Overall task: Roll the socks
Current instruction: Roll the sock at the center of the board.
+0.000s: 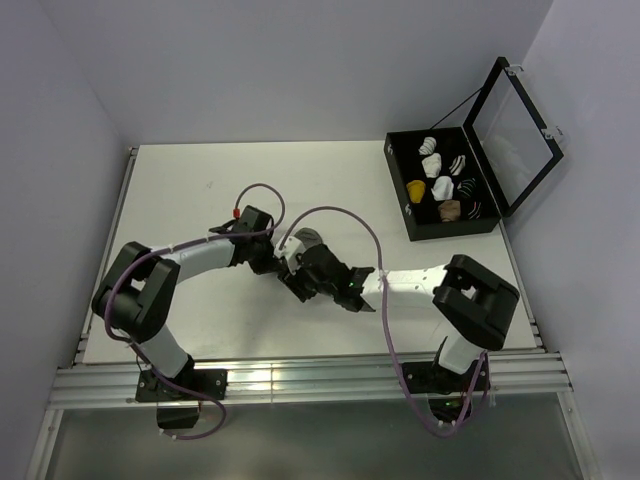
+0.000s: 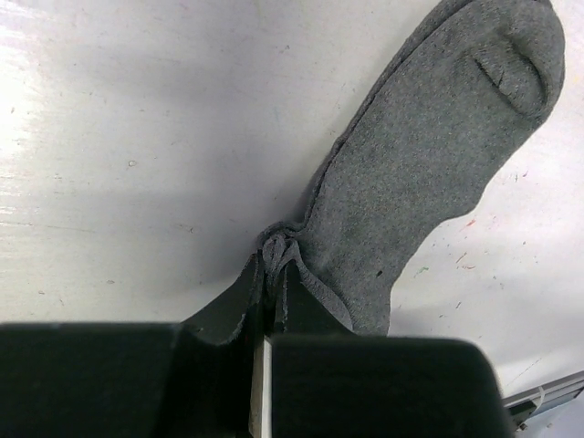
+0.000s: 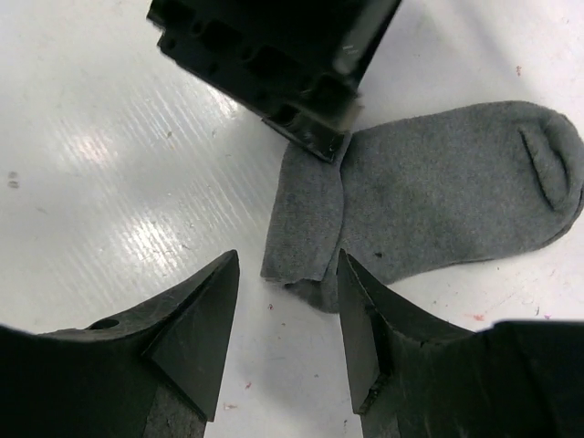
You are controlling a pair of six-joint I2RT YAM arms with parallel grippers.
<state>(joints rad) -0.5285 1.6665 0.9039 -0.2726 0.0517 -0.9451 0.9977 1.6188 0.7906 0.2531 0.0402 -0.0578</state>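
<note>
A plain grey sock (image 2: 438,155) lies flat on the white table, toe pointing away. My left gripper (image 2: 276,260) is shut on a bunched bit of its cuff edge. In the right wrist view the grey sock (image 3: 438,192) lies just ahead of my right gripper (image 3: 287,274), which is open with the free cuff corner at its fingertips and nothing between them. The left gripper's black body (image 3: 274,64) sits over the cuff's far side. From above, both grippers meet at the grey sock (image 1: 306,240) mid-table. A mustard-yellow sock bundle (image 1: 416,189) lies in the black case.
The black case (image 1: 445,228) stands at the back right with its lid (image 1: 515,125) propped open. It also holds white (image 1: 432,146), striped (image 1: 458,163) and tan (image 1: 450,210) sock bundles. Cables loop over both arms.
</note>
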